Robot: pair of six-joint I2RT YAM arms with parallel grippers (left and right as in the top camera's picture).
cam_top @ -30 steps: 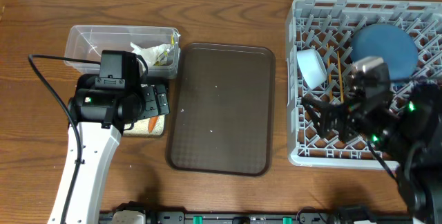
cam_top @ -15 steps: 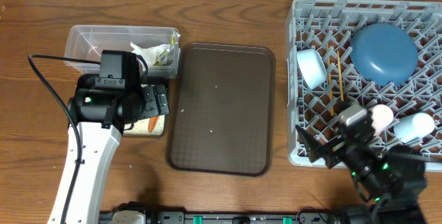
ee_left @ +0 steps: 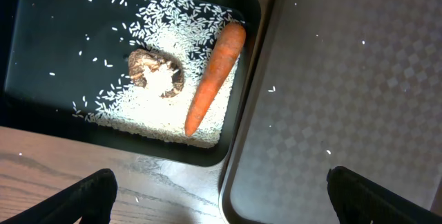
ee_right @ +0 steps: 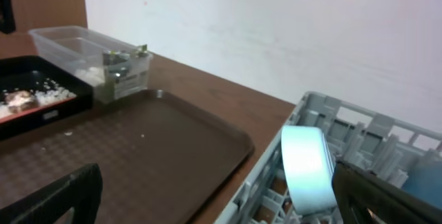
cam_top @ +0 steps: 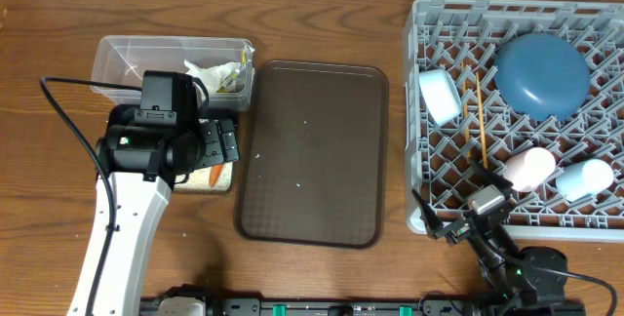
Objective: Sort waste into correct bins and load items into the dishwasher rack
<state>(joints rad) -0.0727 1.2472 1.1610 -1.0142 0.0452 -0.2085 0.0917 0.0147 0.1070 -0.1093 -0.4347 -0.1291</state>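
Observation:
The grey dishwasher rack holds the dark blue bowl, the white bowl, two chopsticks, the pink cup and the light-blue cup. The clear tub holds the white napkin and the yellow-green wrapper; I cannot make out foil. The black tray holds the carrot, the brown scrap and rice. My left gripper is open and empty above the black tray's edge. My right gripper is open and empty at the rack's front left corner.
The large dark brown serving tray lies between the bins and the rack, with a few rice grains on it. A white wall stands behind the table in the right wrist view. The left arm's cable loops over the table's left side.
My right arm has come down at the rack's front left corner, uncovering the pink and light-blue cups lying in the rack. The left arm has not moved.

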